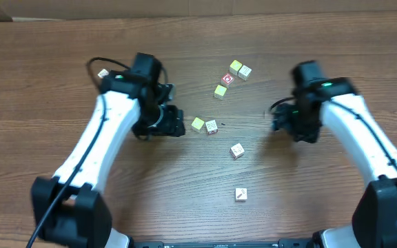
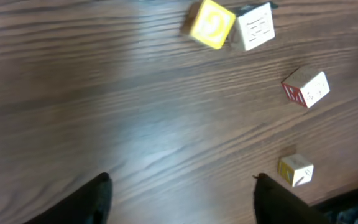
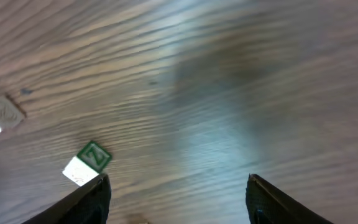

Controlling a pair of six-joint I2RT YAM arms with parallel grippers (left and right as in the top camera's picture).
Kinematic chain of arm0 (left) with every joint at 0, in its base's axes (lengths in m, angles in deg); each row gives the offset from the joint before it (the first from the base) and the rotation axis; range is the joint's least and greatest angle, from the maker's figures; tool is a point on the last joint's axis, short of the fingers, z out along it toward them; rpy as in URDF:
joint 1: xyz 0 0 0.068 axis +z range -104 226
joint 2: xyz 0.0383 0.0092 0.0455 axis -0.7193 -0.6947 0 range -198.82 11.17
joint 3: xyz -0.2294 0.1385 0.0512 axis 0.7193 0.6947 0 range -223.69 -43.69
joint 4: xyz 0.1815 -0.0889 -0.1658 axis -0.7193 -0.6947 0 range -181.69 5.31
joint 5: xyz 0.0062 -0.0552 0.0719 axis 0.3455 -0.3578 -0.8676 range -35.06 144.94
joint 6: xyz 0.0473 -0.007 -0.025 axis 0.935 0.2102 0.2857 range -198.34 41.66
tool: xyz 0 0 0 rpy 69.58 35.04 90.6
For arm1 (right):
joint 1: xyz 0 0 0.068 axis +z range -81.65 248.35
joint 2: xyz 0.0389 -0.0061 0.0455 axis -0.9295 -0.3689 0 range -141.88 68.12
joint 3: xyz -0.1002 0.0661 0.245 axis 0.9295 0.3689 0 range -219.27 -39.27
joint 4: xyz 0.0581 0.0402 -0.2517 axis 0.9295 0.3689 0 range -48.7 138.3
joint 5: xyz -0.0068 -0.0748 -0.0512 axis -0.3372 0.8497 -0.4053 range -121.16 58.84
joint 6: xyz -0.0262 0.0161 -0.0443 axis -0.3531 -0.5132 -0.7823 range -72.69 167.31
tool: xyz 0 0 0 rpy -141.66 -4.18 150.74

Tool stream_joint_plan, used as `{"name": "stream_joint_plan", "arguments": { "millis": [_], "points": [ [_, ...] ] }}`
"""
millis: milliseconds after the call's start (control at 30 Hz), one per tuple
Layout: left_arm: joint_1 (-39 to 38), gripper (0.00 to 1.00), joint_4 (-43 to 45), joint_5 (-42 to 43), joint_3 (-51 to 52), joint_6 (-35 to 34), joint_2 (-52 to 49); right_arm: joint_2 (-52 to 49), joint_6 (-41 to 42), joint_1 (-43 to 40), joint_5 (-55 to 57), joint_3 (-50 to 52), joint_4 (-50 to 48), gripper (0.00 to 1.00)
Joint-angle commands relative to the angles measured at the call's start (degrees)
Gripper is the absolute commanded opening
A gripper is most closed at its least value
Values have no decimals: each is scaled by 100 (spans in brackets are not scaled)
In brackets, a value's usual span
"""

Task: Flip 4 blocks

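Soft, even light is coming from above in the overhead view, and the arms (image 1: 105, 131) are casting only faint shadows on the table (image 1: 185, 200). In both wrist views a pale glare is washing across the middle of the wood, the grain is smearing with blur, and the dark fingers (image 2: 86, 202) along the bottom edge are sitting out of focus.

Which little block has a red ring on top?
The block in the far group. Only its top shows a red-and-white ring; the others look cream or yellow.
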Motion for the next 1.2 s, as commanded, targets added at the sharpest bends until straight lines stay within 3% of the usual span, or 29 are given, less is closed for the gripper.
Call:
{"name": "stream_joint_plan", "arguments": {
  "millis": [0, 100, 267, 333, 433, 467, 500, 567, 633, 733, 967, 1167],
  "points": [
    [-444, 61, 284, 111, -68, -841, -546, -4, -269, -323, -647, -52, 195, 71],
    [-815, 61, 697, 136, -68, -1569, -940, -4, -273, -396, -643, -52, 350, 73],
    [-1401, 90, 1497, 599, -68, -1882, -1349, -4, -291, -389, -645, -52, 503, 76],
    [-1600, 61, 1687, 824, -68, -2006, -1447, -4, -293, -389, -643, -52, 564, 77],
    [-1823, 64, 1843, 903, -68, -2293, -1495, -4, -310, -389, -640, -52, 621, 77],
    [-1873, 47, 1912, 922, -68, -2435, -1495, -4, -310, -389, -640, -52, 632, 77],
    [-1912, 42, 1937, 918, -68, -2774, -1495, -4, -310, -389, -643, -52, 643, 77],
    [-1982, 64, 1987, 909, -68, -3342, -1508, -4, -308, -389, -643, -52, 649, 78],
    [-2059, 77, 2039, 765, -68, -3674, -1526, -4, -306, -389, -645, -52, 664, 78],
    [-2173, 59, 1952, 315, -68, -4459, -1550, -4, -308, -389, -645, -52, 702, 79],
    [-2430, 63, 2035, -35, -68, -5445, -1567, -4, -310, -389, -645, -52, 713, 79],
    [-2671, 62, 2133, -234, -68, -5611, -1731, -4, -313, -389, -643, -52, 708, 79]
  ]
}}
